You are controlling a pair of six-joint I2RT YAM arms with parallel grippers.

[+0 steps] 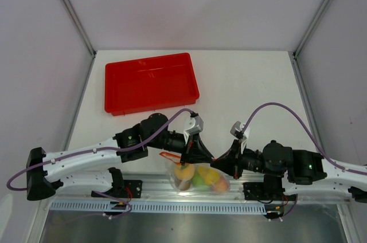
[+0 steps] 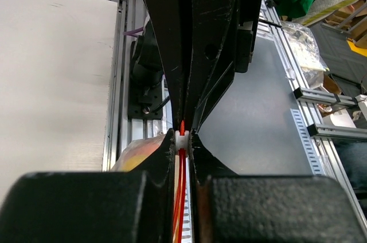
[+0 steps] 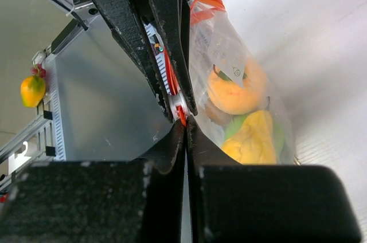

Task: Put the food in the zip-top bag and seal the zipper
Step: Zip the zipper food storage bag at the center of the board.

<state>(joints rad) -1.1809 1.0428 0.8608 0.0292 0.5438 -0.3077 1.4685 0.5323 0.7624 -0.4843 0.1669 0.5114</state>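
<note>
Toy fruits (image 1: pixel 200 177) sit inside the clear zip-top bag (image 1: pixel 171 173), held at the near edge of the bench (image 1: pixel 246 82), well clear of the red tray (image 1: pixel 149 82). The left end effector (image 2: pixel 182 137) and right end effector (image 3: pixel 182 114) each pinch the orange-red zipper (image 2: pixel 180 197). Loading looks complete. Sealing appears under way, but whether the strip is closed along its whole length cannot be told.

The bag (image 3: pixel 229 48) is clear crinkly plastic; the tray (image 1: pixel 150 84) glossy red plastic.

Bright, even light, soft shadows; wrist views blur nearest the lens, and the zip-top bag (image 3: pixel 226 42) shows glare
</note>
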